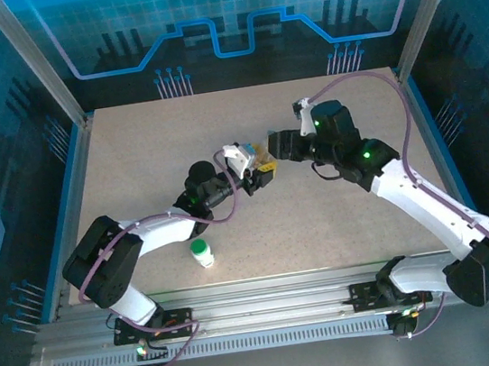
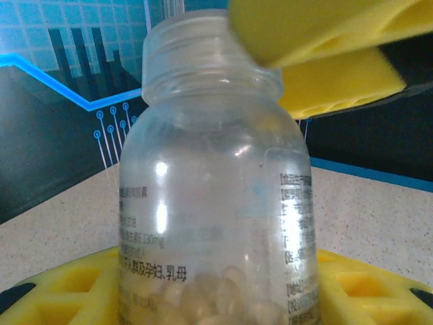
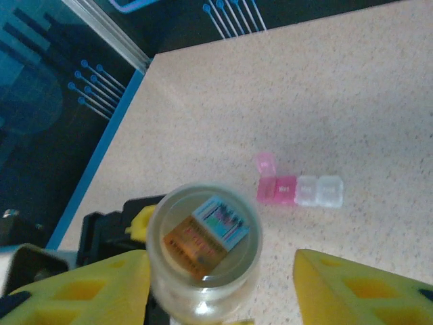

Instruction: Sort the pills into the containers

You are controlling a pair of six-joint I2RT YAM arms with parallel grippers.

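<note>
Now my left fingers [image 2: 74, 291] clench the capped translucent bottle [image 2: 216, 203] upright — steadying it while my right gripper [image 3: 223, 284], jaws spread, straddles its mouth.

Translucent plastic bottle with threaded neck [image 2: 216, 203]: smooth, glossy wall with bright highlights and print on its surface. Yellow plastic finger pads [image 2: 67, 291]: matt, moulded in recessed cells. Beige speckled table top [image 3: 325, 81]: matt, finely grained. Pink and clear plastic pill box [image 3: 298, 191]: translucent, slightly frosted. White plastic bottle with green cap [image 1: 202, 254]: smooth. Silver metal frame rails [image 1: 272, 311]: ribbed, dull sheen
</note>
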